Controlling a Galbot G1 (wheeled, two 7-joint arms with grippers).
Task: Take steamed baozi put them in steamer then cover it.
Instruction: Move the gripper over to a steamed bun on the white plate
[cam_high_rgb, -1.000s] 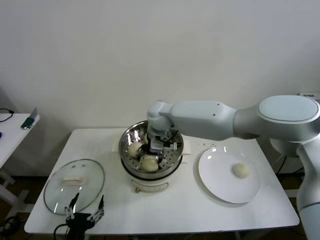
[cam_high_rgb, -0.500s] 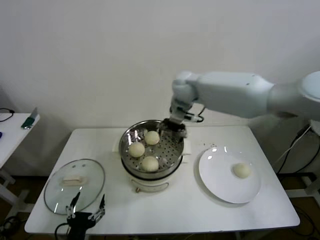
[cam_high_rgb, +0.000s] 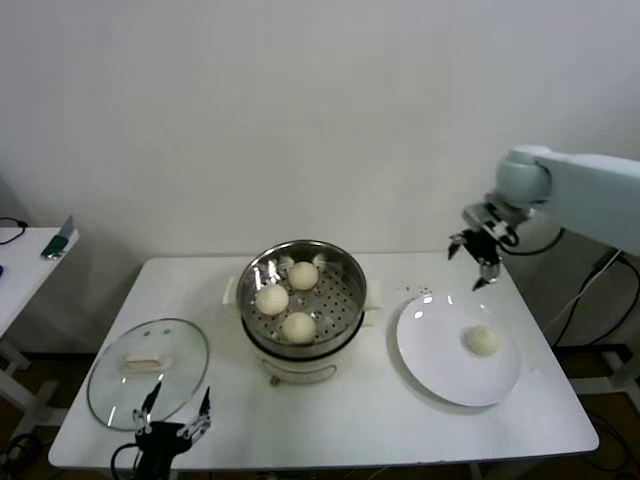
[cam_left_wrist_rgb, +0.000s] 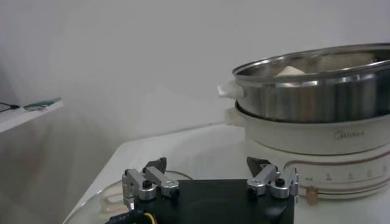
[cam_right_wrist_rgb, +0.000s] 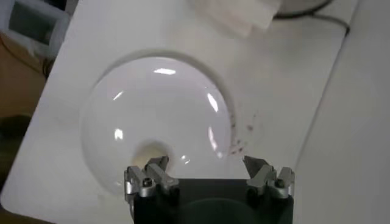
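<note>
The right gripper, fingers spread wide and empty, is held above the table's far edge; the last baozi lies below and nearer the robot, on the plate. Three baozi are already in the steamer. The left gripper, also open, is parked by the cover.
</note>
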